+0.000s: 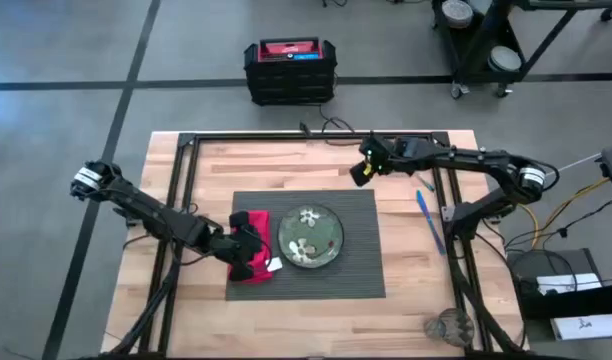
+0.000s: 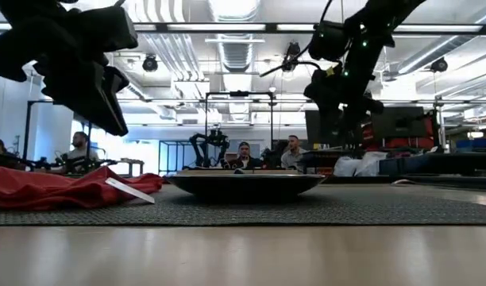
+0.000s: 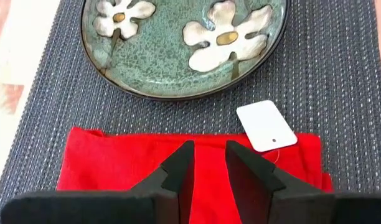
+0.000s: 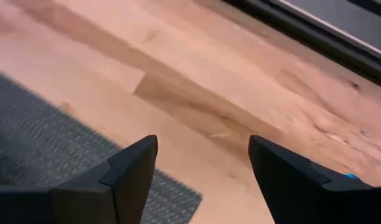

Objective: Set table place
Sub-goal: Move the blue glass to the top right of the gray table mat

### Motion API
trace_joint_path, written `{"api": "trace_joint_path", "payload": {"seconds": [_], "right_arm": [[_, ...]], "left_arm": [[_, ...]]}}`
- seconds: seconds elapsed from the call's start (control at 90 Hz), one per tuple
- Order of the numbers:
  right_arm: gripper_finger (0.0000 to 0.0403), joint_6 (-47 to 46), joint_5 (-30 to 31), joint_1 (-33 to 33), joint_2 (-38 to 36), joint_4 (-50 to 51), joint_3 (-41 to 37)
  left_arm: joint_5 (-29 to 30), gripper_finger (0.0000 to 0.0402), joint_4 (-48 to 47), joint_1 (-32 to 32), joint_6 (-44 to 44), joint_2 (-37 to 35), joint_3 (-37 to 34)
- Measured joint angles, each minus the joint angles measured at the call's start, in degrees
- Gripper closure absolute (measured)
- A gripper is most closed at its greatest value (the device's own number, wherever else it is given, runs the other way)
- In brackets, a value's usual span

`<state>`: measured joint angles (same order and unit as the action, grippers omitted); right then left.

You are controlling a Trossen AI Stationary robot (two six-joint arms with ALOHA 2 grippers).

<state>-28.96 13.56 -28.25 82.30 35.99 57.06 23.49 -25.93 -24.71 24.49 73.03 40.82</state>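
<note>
On the table (image 1: 206,170) lies the dark grey placemat (image 1: 361,230). The green flower-patterned plate (image 1: 309,237) rests at its middle. The red napkin (image 3: 116,155) lies flat on the mat left of the plate, its white tag (image 3: 265,126) beside the plate's rim. My left gripper (image 3: 209,152) hovers over the napkin, fingers narrowly open and pointing toward the plate. The low view shows it raised clear of the cloth. My right gripper (image 4: 203,149) stands wide open above bare wood just beyond the mat's far right corner (image 4: 41,118), with nothing between its fingers.
A blue utensil (image 1: 424,205) lies on the wood right of the mat. A small clear glass (image 1: 448,325) stands at the table's near right corner. Black frame rails (image 1: 176,200) run along the table's far edge and both sides. People sit in the room beyond.
</note>
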Motion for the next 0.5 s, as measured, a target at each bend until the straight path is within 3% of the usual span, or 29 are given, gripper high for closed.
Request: {"api": "trace_joint_path", "payload": {"seconds": [0.2, 0.5], "right_arm": [[0.0172, -0.38, 0.03, -3.51, 0.07, -0.18, 0.00], [0.0139, 0.20, 1.46, -5.07, 0.33, -0.87, -0.07]], "left_arm": [[-0.04, 0.0324, -0.43, -0.11, -0.75, 0.00, -0.26], [-0.46, 0.0324, -0.38, -0.11, -5.26, -0.16, -0.27]]}}
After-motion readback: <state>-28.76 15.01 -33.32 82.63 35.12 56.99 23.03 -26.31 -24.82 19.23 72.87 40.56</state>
